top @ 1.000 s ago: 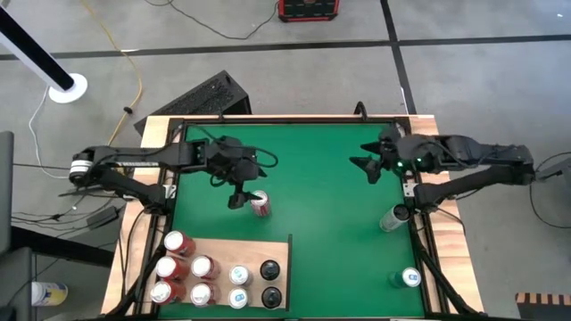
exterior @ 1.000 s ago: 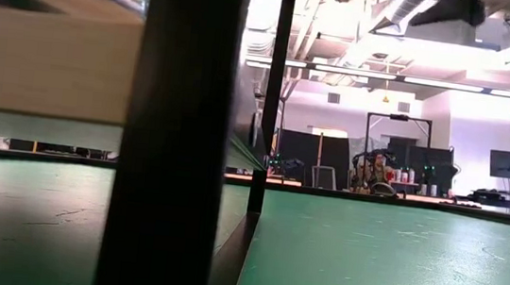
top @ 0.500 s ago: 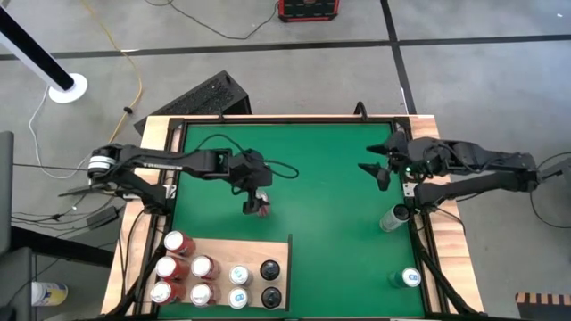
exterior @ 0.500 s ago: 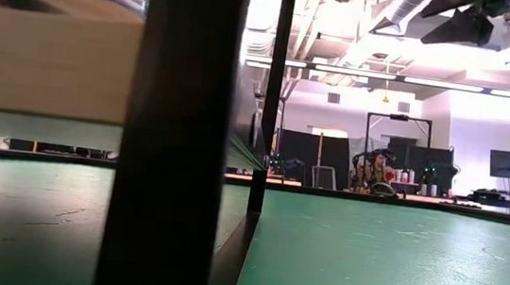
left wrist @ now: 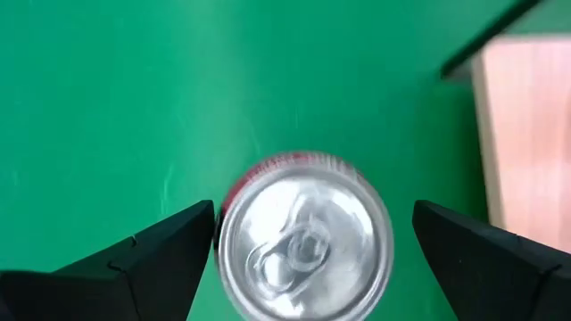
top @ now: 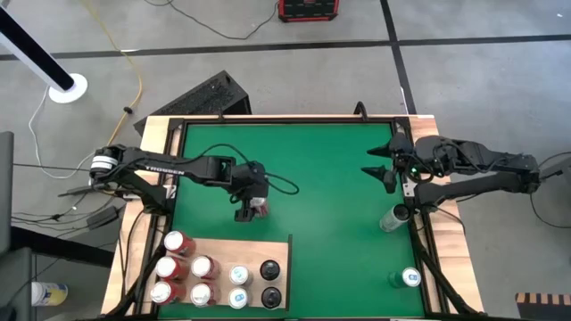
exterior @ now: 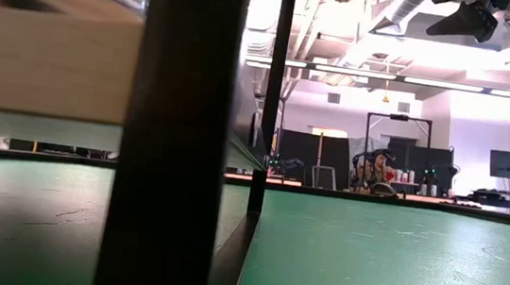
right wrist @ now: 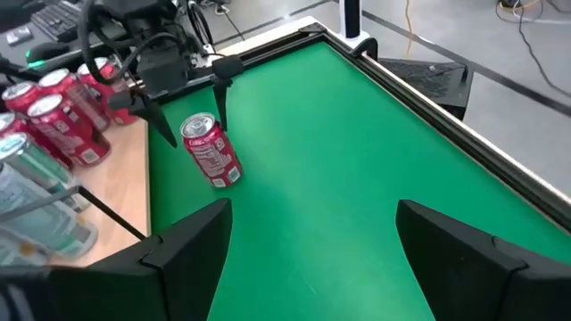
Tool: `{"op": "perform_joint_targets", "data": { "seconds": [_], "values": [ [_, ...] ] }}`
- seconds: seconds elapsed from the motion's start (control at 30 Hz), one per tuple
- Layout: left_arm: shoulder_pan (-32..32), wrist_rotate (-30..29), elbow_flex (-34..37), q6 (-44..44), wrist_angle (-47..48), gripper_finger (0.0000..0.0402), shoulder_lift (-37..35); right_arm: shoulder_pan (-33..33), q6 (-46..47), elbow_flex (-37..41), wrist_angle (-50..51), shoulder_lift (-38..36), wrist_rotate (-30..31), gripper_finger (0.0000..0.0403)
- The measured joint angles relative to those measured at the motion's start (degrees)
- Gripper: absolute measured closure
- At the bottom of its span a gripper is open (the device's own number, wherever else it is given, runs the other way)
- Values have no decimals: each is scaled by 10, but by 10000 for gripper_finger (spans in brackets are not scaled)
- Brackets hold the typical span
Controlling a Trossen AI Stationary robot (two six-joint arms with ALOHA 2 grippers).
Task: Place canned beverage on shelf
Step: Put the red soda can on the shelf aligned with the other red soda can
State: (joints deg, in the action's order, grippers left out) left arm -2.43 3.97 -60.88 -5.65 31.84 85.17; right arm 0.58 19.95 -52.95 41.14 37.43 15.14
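A red can [top: 261, 207] stands upright on the green mat [top: 321, 196], its silver top [left wrist: 303, 242] facing the left wrist camera. My left gripper [top: 252, 209] is open and slants down over it, one finger [left wrist: 169, 254] close beside the rim and the other [left wrist: 473, 259] clear of it; the right wrist view shows these fingers astride the can's top [right wrist: 200, 125]. The pale wooden shelf [top: 268, 250] lies at the near left and carries several cans. My right gripper [top: 380, 170] hangs open near the right edge.
A silver can [top: 393, 217] and a green one [top: 407, 279] stand by the table's right edge. The shelf [right wrist: 134, 183] is just nearside of the red can. A black post [exterior: 173, 153] fills the low view's left. Bare mat lies between the arms.
My left gripper has sunk and tipped further downward, moving from beside the red can to over its top, fingers astride it. The can has stayed where it was. My right gripper has drawn back a little toward the table's right edge and rolled.
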Motion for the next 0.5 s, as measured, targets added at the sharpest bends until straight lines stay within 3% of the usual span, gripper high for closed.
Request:
{"op": "perform_joint_targets", "data": {
  "seconds": [0.3, 0.5],
  "values": [
    [1, -19, 0, -33, 1, 39, 3, 0, 63, 0, -1, 18, 2, 63],
    [1, -17, 12, -38, 6, 68, 4, 0, 100, 0, -1, 36, 3, 63]
  ]
}}
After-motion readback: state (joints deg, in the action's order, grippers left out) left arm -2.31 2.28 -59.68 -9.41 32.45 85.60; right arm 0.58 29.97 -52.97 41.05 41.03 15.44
